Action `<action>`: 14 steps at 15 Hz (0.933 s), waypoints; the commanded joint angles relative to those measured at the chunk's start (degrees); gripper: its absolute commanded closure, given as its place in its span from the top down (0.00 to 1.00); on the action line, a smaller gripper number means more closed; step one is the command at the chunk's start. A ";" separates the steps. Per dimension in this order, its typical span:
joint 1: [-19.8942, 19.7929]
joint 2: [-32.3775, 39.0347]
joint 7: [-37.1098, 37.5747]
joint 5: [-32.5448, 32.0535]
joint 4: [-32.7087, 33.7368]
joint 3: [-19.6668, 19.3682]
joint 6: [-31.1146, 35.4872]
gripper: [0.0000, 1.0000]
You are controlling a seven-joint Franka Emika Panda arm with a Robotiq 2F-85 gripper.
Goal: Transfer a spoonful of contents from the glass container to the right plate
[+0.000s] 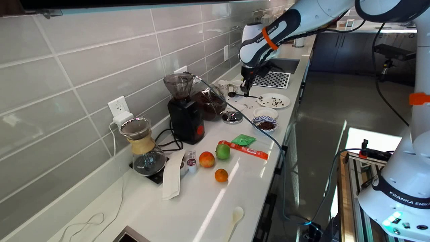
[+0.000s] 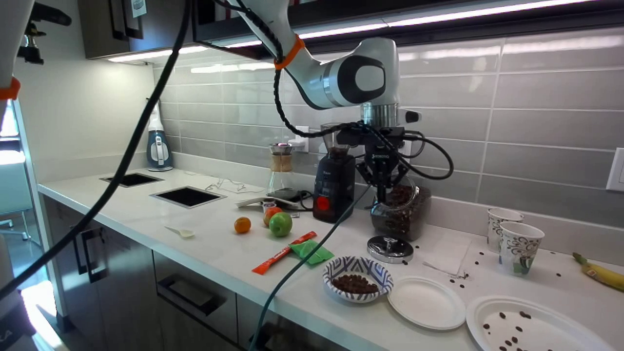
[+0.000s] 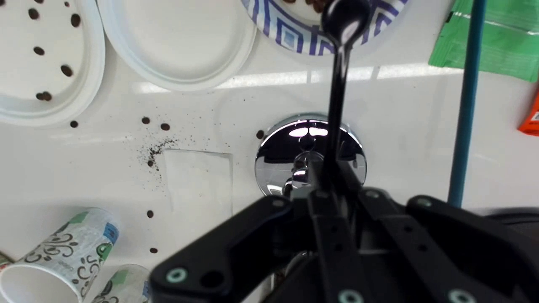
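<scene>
Wrist view: hand [image 3: 332,168] clamped on a dark spoon [image 3: 339,75]; transfer apparently unfinished.

The hand is fully closed around the spoon's handle, over a chrome lid [image 3: 280,147] on the white desk [image 3: 404,139]. In an exterior view, a dark rounded spoon end [image 1: 231,94] points toward the uncovered glass jar of coffee beans [image 1: 206,104], beside the black coffee grinder [image 1: 184,117]; whether that end carries beans is too small to tell. Lid off and spoon gripped look done. Farther out, in an exterior view, sit a patterned bowl of beans [image 2: 358,264], a small white plate [image 2: 426,302] and, rightmost, a large white plate [image 2: 555,329], probably the target. Scattered beans [image 2: 524,315] already dot it, but whether from this transfer cannot be told; carrying and tipping likely remain.
</scene>
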 commanded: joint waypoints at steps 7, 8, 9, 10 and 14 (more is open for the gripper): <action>-3.00 -3.54 4.58 7.71 -4.05 -4.56 0.58 0.02; -3.44 -3.22 5.57 8.49 -3.58 -5.09 0.06 0.02; -3.85 -2.82 7.00 9.30 -3.11 -5.72 -0.13 0.02; -4.27 -2.53 7.94 10.11 -2.75 -6.16 -0.61 0.02; -5.73 -1.04 14.77 13.67 -1.82 -8.27 0.77 0.02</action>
